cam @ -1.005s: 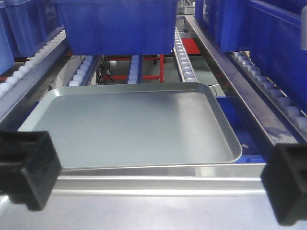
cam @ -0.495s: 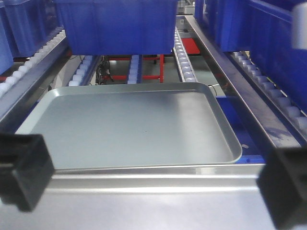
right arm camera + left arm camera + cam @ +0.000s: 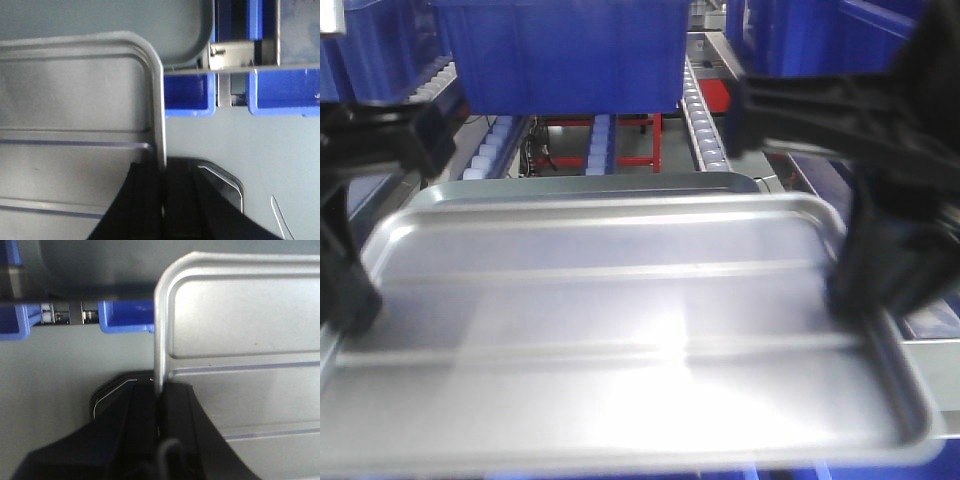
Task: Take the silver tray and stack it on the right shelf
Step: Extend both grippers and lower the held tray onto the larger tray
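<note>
1. Two trays are counted: the silver tray (image 3: pixel 620 330) in front, and a grey tray (image 3: pixel 620 183) behind it, only its far rim seen.
2. Two ridges are counted on the silver tray's floor: the far ridge (image 3: pixel 610 272) and the near ridge (image 3: pixel 600 350).
3. Two grippers are counted: the left gripper (image 3: pixel 161 387) and the right gripper (image 3: pixel 164 170).
4. At least three blue bins are counted: the left bin (image 3: pixel 390 45), the middle bin (image 3: pixel 560 50) and the right bin (image 3: pixel 790 30).
5. Three roller lanes (image 3: pixel 698 110) are made out by the middle bin.
</note>
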You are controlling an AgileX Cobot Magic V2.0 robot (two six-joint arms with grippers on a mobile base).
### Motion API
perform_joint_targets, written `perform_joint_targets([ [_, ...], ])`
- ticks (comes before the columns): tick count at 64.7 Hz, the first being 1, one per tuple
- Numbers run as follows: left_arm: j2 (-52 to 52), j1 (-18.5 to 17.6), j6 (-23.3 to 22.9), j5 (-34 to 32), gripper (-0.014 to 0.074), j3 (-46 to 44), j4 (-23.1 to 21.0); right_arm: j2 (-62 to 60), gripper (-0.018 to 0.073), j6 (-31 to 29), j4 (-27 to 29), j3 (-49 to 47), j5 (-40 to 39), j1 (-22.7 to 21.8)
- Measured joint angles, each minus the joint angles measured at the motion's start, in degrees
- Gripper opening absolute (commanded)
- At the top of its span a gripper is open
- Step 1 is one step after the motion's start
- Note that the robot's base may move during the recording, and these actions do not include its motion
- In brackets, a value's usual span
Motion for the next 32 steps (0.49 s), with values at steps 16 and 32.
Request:
perform_joint_targets([
  [16, 6.0, 12.0, 14.5, -6.8, -0.0099, -3.9, -6.2, 11.4, 0.0057, -6.2, -1.5, -6.7, -8.2, -8.4],
  [32, 16.1, 18.9, 20.9, -11.7, -0.0099, -10.0, -7.3, 23.3, 0.0057, -7.2, -2.7, -15.4, -11.9, -13.3],
])
